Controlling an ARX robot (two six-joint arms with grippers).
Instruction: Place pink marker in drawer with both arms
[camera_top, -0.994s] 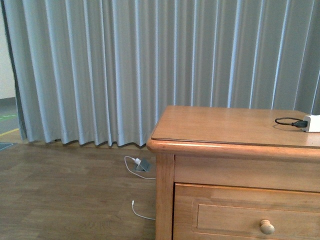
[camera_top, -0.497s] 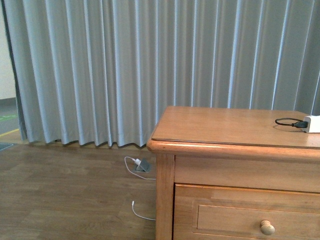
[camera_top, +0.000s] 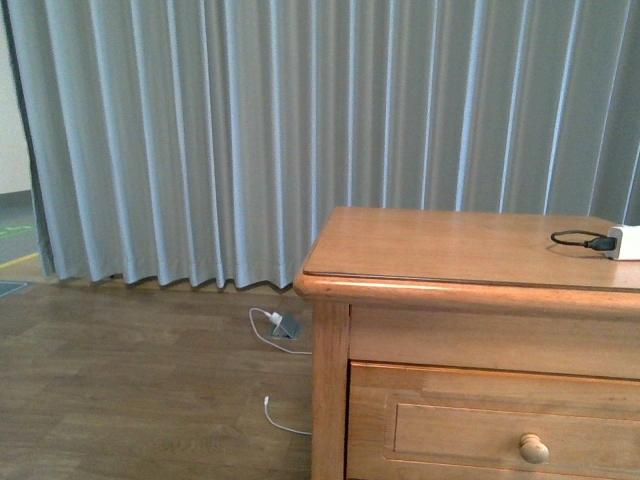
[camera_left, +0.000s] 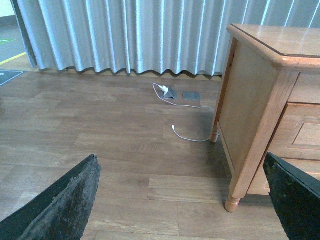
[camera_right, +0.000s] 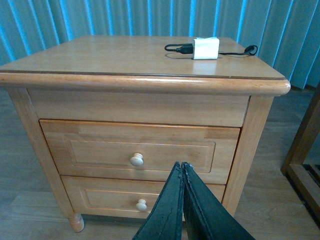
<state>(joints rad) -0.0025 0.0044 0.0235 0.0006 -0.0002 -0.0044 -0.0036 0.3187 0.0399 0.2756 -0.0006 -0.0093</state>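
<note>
Our right gripper hung pressed closed and empty before the shut drawer, the left gripper gaped wide over bare floor, and with no pink marker visible, we judged finding it came first

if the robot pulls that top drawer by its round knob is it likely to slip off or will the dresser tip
The knob is small, round and smooth, so the fingers may slip unless they close behind it. The dresser looks solid wood on four legs, probably too heavy to tip. The drawer sits flush and shut; it should slide straight out.
</note>
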